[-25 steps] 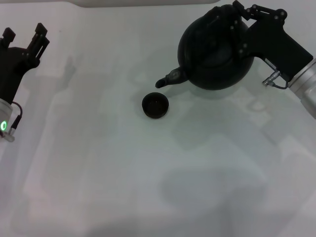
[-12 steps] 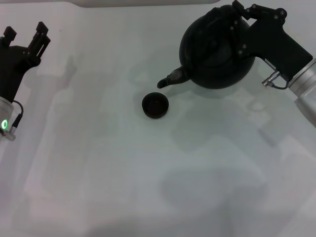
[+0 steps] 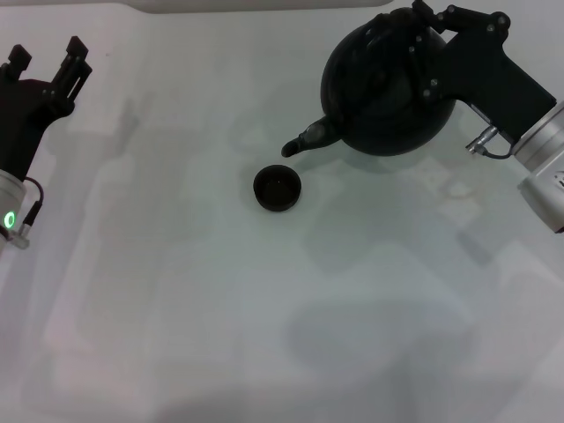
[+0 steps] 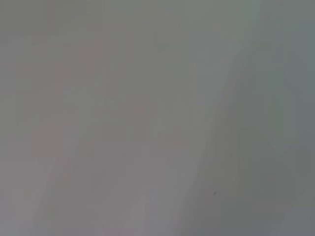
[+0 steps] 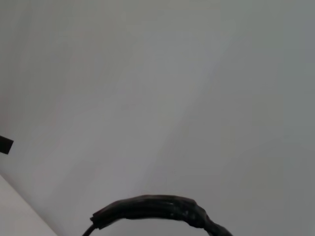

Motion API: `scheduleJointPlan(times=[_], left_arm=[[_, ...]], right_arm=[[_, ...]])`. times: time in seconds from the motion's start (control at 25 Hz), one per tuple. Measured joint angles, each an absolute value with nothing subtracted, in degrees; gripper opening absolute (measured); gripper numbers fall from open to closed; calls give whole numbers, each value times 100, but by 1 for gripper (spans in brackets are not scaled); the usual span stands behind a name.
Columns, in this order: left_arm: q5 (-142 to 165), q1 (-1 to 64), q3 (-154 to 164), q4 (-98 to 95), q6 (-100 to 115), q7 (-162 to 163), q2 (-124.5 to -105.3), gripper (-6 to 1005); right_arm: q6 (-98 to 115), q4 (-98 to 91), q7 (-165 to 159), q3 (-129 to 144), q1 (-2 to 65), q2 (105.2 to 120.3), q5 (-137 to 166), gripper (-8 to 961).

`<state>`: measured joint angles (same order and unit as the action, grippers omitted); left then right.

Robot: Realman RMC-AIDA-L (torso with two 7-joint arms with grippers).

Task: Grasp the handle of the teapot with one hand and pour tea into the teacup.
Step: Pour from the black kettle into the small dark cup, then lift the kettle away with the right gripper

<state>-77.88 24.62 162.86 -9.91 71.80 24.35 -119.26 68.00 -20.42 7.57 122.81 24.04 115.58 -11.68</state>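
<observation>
White table [image 3: 176, 291], right end effector [image 3: 432, 26] holding teapot [image 3: 383, 92] near teacup [image 3: 278, 188]

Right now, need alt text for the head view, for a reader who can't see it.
The right gripper holds a round black teapot by its handle at the far right of a pale table, spout aimed toward a small dark teacup nearer the middle. The left gripper sits open at the far left.
</observation>
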Motion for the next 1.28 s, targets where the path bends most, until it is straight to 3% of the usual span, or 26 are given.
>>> scheduleJointPlan(times=[1.28], left_arm=[[-7791, 2468, 16286, -1011, 7110, 2435, -11926, 876]], right_arm=[[6773, -2066, 1607, 12419, 2408, 11575, -1169, 120]])
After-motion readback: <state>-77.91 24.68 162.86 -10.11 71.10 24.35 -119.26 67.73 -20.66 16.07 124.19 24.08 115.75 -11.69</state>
